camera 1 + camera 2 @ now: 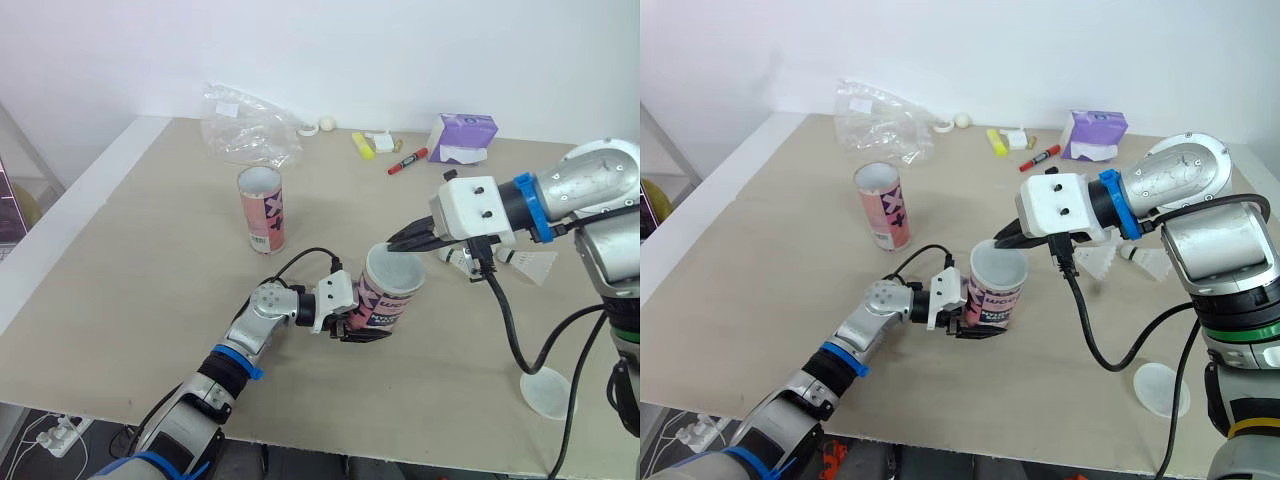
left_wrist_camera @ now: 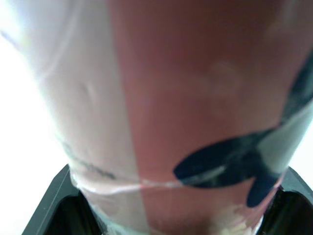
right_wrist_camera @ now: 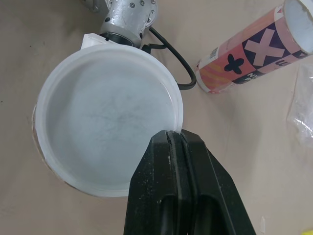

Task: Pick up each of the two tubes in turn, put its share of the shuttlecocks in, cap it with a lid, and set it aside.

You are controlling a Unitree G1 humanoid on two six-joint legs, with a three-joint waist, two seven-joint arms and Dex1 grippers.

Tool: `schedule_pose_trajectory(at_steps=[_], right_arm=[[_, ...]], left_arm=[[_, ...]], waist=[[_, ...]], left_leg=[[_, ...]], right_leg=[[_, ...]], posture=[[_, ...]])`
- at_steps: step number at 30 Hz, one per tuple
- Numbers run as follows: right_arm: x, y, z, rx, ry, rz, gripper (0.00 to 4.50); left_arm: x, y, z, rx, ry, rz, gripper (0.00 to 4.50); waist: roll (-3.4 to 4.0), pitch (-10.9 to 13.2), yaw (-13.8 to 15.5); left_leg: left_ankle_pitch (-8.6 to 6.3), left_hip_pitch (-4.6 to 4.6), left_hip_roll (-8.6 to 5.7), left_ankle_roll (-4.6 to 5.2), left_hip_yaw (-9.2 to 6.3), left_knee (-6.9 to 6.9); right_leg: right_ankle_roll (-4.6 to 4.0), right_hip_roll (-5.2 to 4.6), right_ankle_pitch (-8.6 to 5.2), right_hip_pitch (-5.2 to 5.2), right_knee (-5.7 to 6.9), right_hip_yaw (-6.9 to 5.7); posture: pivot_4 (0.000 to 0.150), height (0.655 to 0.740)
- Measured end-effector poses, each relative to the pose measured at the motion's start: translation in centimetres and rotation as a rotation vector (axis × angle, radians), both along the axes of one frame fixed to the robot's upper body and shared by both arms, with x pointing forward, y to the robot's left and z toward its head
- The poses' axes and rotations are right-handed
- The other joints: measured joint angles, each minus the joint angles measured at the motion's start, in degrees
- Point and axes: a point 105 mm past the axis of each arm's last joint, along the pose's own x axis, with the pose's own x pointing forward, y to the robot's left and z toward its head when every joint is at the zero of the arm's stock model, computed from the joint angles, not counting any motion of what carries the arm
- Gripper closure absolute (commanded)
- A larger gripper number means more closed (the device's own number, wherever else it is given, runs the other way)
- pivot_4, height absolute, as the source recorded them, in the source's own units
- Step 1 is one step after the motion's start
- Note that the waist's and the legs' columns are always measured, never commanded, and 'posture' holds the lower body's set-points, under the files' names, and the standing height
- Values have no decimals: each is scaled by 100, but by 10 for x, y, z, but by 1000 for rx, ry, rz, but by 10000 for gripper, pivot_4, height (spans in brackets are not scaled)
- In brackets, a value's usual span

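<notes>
Item 1: tube (image 1: 388, 295), table centre, clamped low on its body in my left gripper (image 1: 358, 328).
Item 2: white lid (image 3: 105, 122), at that tube's mouth, its rim pinched between my right gripper's (image 1: 400, 241) closed fingers.
Item 3: second tube (image 1: 261, 210), upright, far left.
Item 4: spare lid (image 1: 545, 392), near right.

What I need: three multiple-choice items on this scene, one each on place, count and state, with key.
1. The loose lid lies on the table: A) far left corner; B) near right; C) dead centre.
2. Tubes in sight: A) one; B) two; C) three.
3. The far tube is: A) capped; B) lying flat; C) upright, open.
Key: B, it lies flat by the near edge; B, the far tube stands, the held tube sits in the left gripper; C, its mouth shows uncapped.
</notes>
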Motion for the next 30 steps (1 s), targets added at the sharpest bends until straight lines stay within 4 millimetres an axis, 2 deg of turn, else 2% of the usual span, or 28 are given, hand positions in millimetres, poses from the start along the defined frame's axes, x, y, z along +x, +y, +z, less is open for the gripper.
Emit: schedule_pose_trajectory(at_steps=[21,25,26,27,30], right_arm=[[-2,0,-3,-30,8,6,43860],[-2,0,-4,-27,18,-2,32492],[-1,0,-3,-24,18,-4,27266],[-1,0,-2,-19,16,-6,24085],[0,0,0,6,18,-23,24085]], left_arm=[[0,0,0,0,1,0,14228],[0,0,0,0,1,0,14228],[0,0,0,1,2,0,14228],[0,0,0,1,2,0,14228],[0,0,0,1,2,1,14228]], waist=[[0,0,0],[0,0,-1],[0,0,-1],[0,0,-1],[0,0,-1]], left_leg=[[0,0,0,-1,0,-2],[0,0,0,-1,0,-2],[0,1,0,-1,0,-2],[-1,2,0,-1,0,-2],[-1,2,0,-1,0,-3]], right_leg=[[-1,-1,0,-11,0,0],[-1,-1,0,-11,0,0],[-1,-1,-1,-12,0,0],[-1,-1,-1,-11,0,0],[-1,-1,-1,-12,0,0]], posture=[[1500,7400],[1500,7400],[1500,7400],[1500,7400],[1500,7400]])
